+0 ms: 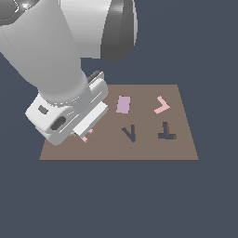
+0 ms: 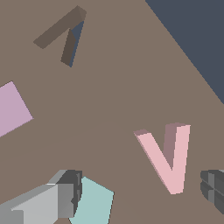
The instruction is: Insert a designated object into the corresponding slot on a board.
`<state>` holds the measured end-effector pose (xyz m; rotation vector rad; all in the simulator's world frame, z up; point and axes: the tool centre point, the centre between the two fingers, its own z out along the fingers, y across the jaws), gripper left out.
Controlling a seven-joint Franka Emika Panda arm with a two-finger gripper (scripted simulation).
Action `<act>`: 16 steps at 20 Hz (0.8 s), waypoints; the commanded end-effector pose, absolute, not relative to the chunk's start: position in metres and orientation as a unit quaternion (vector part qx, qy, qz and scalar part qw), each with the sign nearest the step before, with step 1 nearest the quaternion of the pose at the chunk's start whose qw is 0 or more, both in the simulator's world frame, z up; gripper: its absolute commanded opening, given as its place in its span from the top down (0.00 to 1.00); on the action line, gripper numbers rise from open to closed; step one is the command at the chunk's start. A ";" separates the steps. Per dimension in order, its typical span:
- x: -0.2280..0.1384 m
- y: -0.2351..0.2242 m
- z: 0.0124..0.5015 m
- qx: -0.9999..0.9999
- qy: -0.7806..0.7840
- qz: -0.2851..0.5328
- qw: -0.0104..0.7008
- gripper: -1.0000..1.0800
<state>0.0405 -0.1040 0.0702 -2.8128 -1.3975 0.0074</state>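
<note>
1. I have one gripper (image 2: 142, 192), and it is low over the near part of the board (image 1: 148, 151), toward the exterior view's left
2. My two fingers (image 2: 65, 192) are spread apart, and nothing is pinched between them; in the wrist view one finger shows at each side of the frame
3. There is one salmon-pink V (image 2: 168, 155), lying flat on the board in the gap between my fingers, much closer to one finger than the other; I cannot tell whether that finger touches it
4. In the exterior view only a pink sliver of that V (image 1: 86, 136) peeks out from under my hand, near the board's near-left part
5. There are two dark cut-outs in the board: one narrow V-shaped slot (image 1: 129, 133) near the middle, and one T-shaped cut-out (image 1: 166, 131) to its right in the exterior view
6. The V-shaped slot (image 2: 65, 37) is bare, well apart from the salmon-pink V
7. One paler pink chevron (image 1: 161, 105) lies farther back on the right, beyond the T-shaped cut-out
8. One mauve rectangle (image 1: 123, 104) lies farther back near the middle, beyond the V-shaped slot
9. One pale teal piece (image 2: 94, 201) shows only in the wrist view, right beside one of my fingers
</note>
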 end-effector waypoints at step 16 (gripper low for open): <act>0.067 -0.121 0.050 -0.844 -0.536 0.000 0.000 0.04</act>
